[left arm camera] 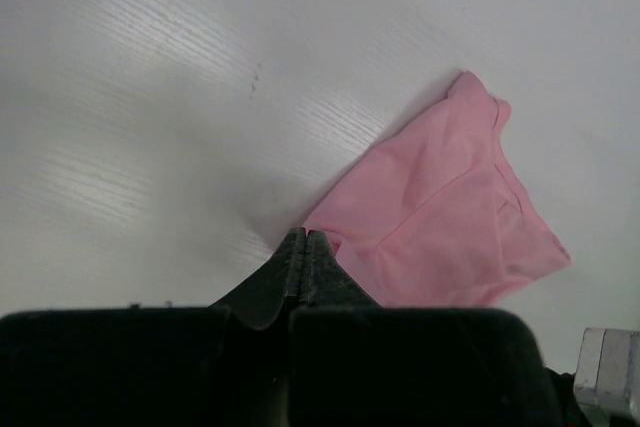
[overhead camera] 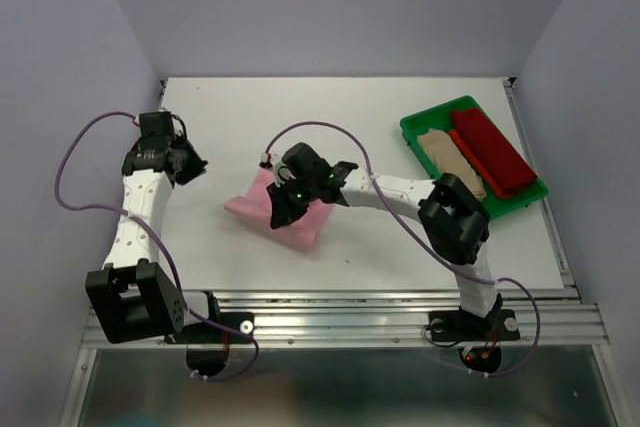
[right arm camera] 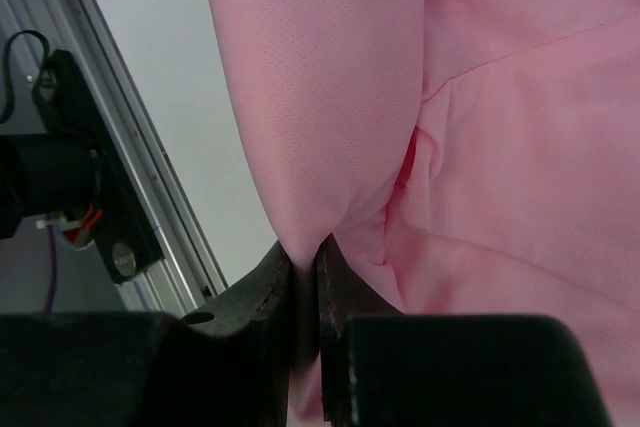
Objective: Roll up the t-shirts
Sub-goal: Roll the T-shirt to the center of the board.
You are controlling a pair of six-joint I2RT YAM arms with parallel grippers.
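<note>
Right tool (right arm camera: 305, 255) is pinching a thin fold of the pink shirt (overhead camera: 300, 234) on the tabletop (overhead camera: 400, 257); it could be slipping free mid-roll. Left tool (left arm camera: 305, 242) is hanging clenched, empty, pinning nothing.

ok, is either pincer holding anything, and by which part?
The right pincer is shut on the pink t-shirt, pinching a raised fold of its fabric. The left pincer is shut on nothing, off to the side of the shirt.
</note>
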